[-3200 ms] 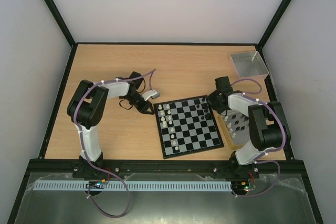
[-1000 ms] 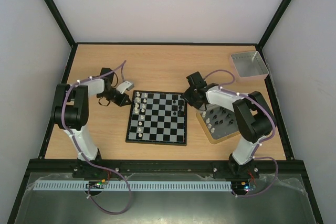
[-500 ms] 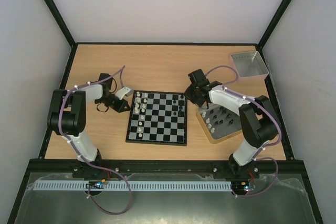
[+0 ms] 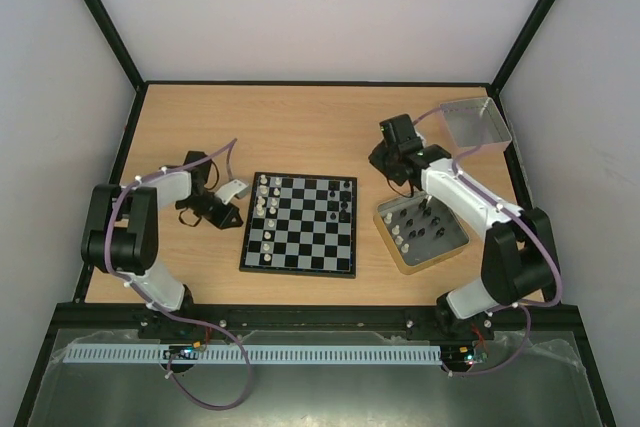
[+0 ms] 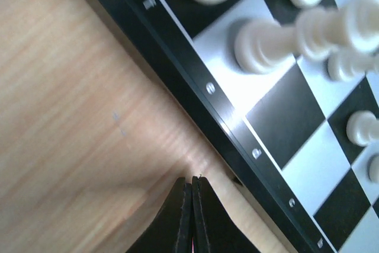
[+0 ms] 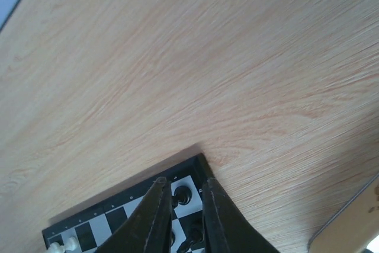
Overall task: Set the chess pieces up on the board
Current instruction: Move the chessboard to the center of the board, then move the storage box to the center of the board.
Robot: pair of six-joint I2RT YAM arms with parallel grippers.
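Note:
The board (image 4: 310, 237) lies square in the middle of the table. Whitish chess pieces (image 4: 264, 209) stand in its two left columns, and several black pieces (image 4: 345, 203) stand at its far right. In the left wrist view my left gripper (image 5: 192, 179) is shut and empty, low over the wood beside the board's dark border (image 5: 237, 128), with white pieces (image 5: 260, 42) just past it. My right gripper (image 4: 384, 161) hangs off the board's far right corner, with the jaws a little apart and nothing between them. Below them a black piece (image 6: 185, 195) stands on the corner square.
A gold-tan tin (image 4: 392, 247) holding several black and white pieces sits right of the board, under the right forearm; its corner (image 6: 355, 229) shows in the right wrist view. A grey tray (image 4: 478, 137) stands at the back right.
The board slid left and squared up early on. Over the last second my right gripper drew back from the board's far right corner and its jaws parted. The left gripper stays shut by the left edge.

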